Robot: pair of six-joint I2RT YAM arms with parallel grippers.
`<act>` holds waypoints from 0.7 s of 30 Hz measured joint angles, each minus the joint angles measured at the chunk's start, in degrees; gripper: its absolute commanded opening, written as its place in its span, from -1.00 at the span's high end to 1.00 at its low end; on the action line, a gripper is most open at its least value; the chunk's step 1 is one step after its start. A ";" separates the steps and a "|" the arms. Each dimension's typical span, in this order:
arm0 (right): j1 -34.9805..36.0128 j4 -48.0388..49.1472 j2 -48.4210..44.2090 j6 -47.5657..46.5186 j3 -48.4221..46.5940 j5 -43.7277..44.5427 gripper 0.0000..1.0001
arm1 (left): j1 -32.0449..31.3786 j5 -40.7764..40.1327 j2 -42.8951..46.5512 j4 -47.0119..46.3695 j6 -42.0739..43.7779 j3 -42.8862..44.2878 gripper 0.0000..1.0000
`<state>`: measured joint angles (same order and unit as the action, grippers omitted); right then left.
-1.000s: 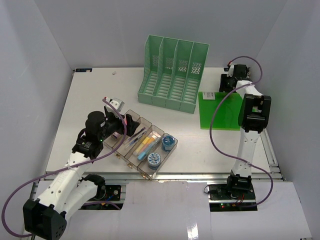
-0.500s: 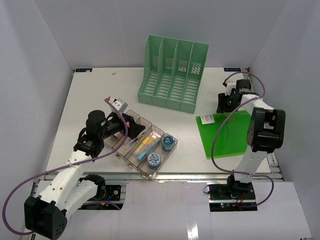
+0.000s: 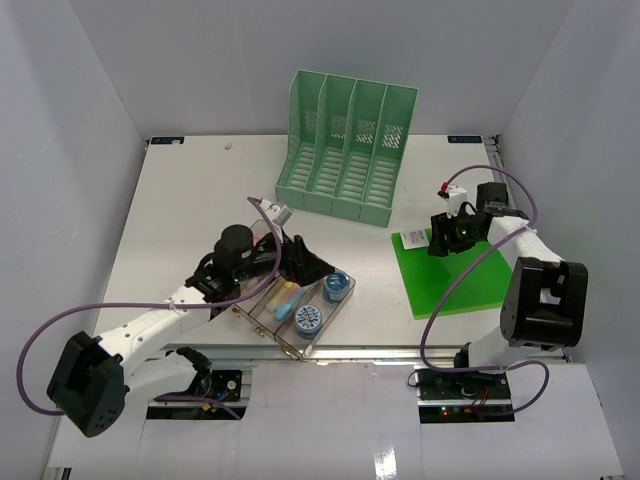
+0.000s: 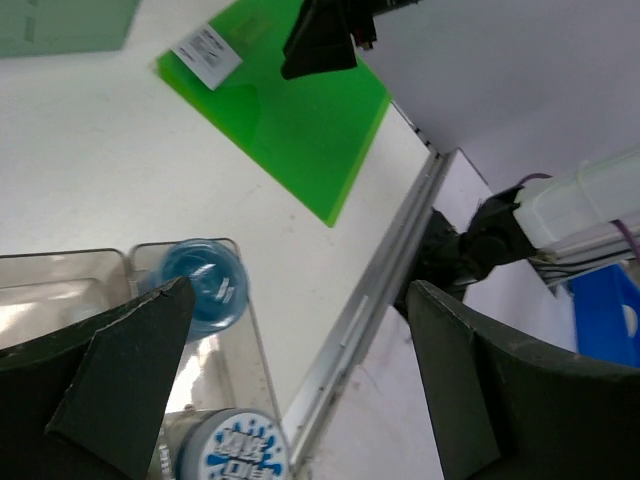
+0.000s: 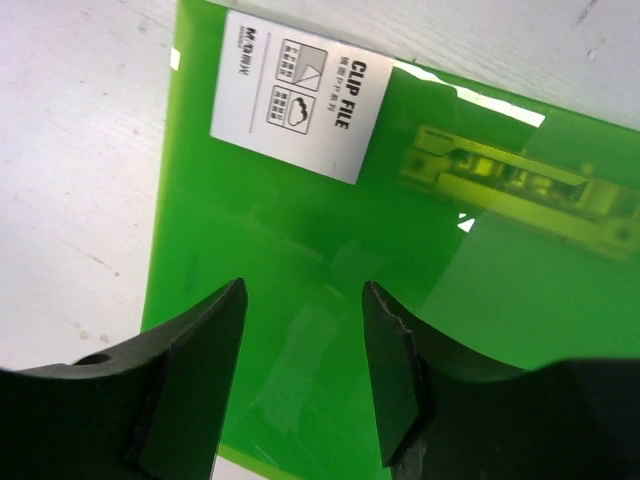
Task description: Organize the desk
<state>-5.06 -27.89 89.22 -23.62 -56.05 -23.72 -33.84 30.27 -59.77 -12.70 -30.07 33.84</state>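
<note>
- Now the left hand [image 3: 305, 262] hangs spread wide over the clear tray [image 3: 278, 332].
- The right hand [image 5: 300, 300], fingers apart, hovers above the green clip file [image 5: 300, 190], pinching nothing.
- The white tabletop [image 3: 190, 210] lies beneath both, enclosed by grey walls.

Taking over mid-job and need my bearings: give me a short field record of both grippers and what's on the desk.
left gripper: open, above the clear tray
right gripper: open, above the green clip file
clip file: flat on the desk, right of the tray
file rack: upright at the back
tray contents: two blue rolls, pens
</note>
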 measured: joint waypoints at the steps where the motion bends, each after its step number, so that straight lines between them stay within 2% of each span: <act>1: 0.00 -0.18 -1.04 -0.49 0.04 -0.76 -0.32 | -2.29 -1.68 -1.40 -0.78 -1.51 0.61 -0.96; 7: -0.13 0.97 -5.78 -0.38 -1.19 -4.13 -0.42 | -14.58 -15.38 -15.09 -7.32 -12.00 8.62 -0.96; 10: -2.26 3.05 -6.25 1.79 -1.80 -5.12 -0.53 | -17.86 -22.30 -24.22 -8.96 -18.39 15.02 -0.92; 13: -7.54 4.11 -6.24 2.96 -1.92 -8.60 -0.67 | -19.27 -27.33 -34.46 -8.87 -23.07 22.60 -0.89; 17: -16.98 4.07 -5.92 2.07 -2.13 -14.75 -0.69 | -19.64 -30.66 -47.23 -7.05 -26.38 33.96 -0.86; 21: -22.28 3.47 -4.15 -0.55 -2.74 -18.44 -0.69 | -19.65 -32.89 -55.82 -3.26 -27.04 43.00 -0.80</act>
<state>-27.34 -24.43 85.07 -24.17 -58.79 -42.16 -53.49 -2.62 -115.58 -15.95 -57.11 76.84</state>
